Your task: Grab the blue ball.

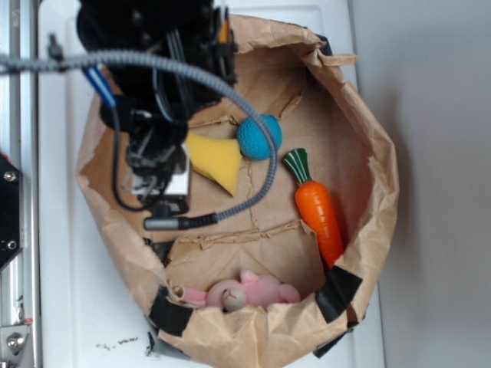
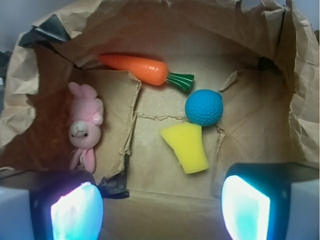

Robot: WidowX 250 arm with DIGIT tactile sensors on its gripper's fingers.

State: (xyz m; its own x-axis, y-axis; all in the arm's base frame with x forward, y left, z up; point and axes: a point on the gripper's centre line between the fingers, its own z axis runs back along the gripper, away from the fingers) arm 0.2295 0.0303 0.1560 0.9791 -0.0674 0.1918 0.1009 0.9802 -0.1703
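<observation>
Inside, a crumpled brown paper bag with rolled-down sides (image 2: 30, 75) held all four toys on its creased floor. The small teal-blue dimpled ball (image 2: 204, 107) lay right of centre in the wrist view, touching the wide end of a yellow foam wedge (image 2: 187, 146) that stretched below it toward the lower middle of the frame. An orange plastic carrot with a green striped top (image 2: 142, 69) lay across the upper middle, its green end just beside the ball but apart from it. A pink plush rabbit (image 2: 84, 127) lay at the left, against the bag's wall, well apart from the ball.

The gripper (image 2: 160, 205) hung over the bag's near edge at the bottom of the wrist view. Its two fingers (image 2: 75, 212) showed as glowing pale pads in the lower left and lower right corners, spread wide with nothing between them; the wedge and ball sat above that gap in the frame, untouched.

From the exterior view, the black arm filled the upper left, with a grey braided cable (image 1: 230, 92) arcing across the bag and passing over the ball's edge. There the ball (image 1: 255, 138) sat near the centre, the wedge to its left, the carrot to its lower right, and the rabbit at the bottom. The bag stood on a white counter (image 1: 61, 307).
</observation>
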